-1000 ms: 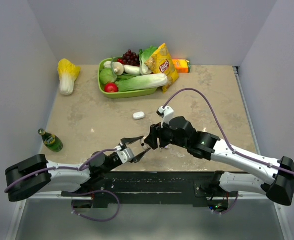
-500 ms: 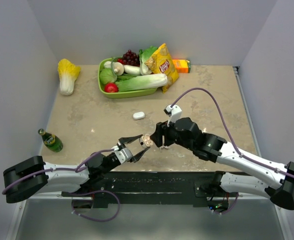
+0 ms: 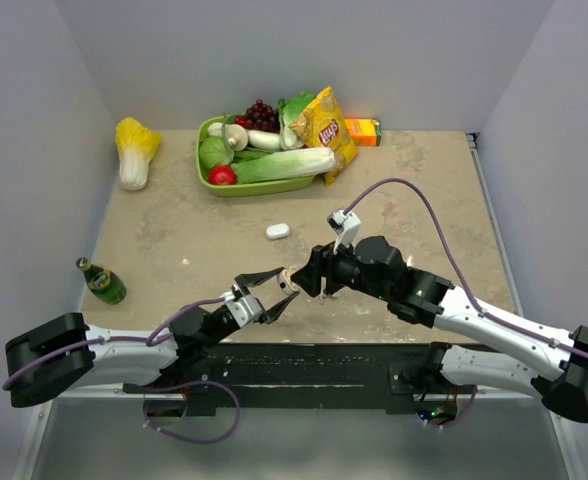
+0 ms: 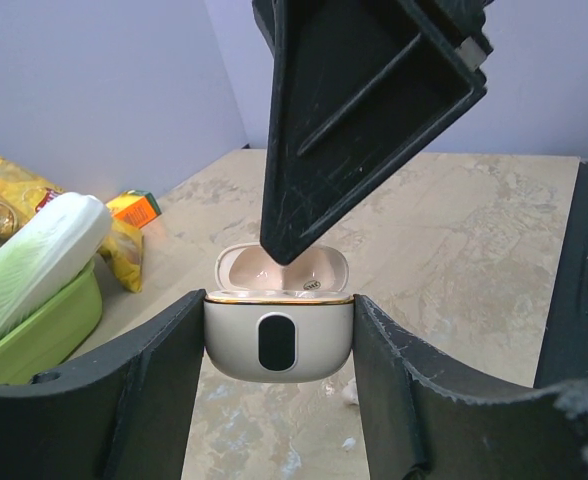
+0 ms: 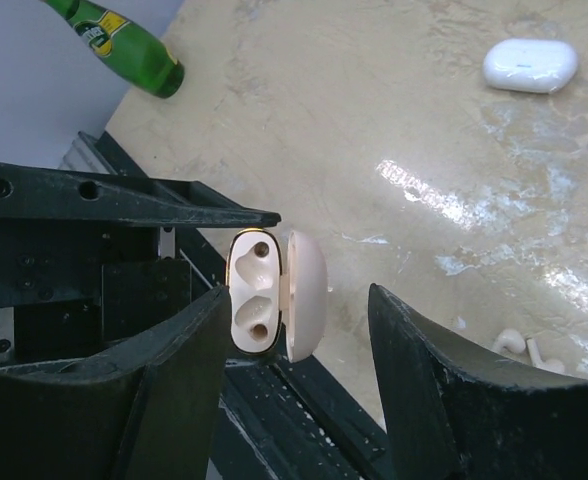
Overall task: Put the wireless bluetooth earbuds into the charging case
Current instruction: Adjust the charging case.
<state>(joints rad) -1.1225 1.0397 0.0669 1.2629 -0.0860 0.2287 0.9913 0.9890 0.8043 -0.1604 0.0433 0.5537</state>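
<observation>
Left claw (image 3: 286, 285) pinches the charging case (image 4: 279, 340) by its sides, lower centre of the overhead view. The lid is hinged open and two beige wells are exposed. Right claw (image 5: 296, 298) is spread, one finger tip at the case mouth. Wireless bluetooth earbuds (image 5: 519, 345) lie on the bench (image 3: 424, 200), lower right of the right wrist view. Green tray (image 3: 254, 187), upper centre, holds greens, tomato and grapes.
</observation>
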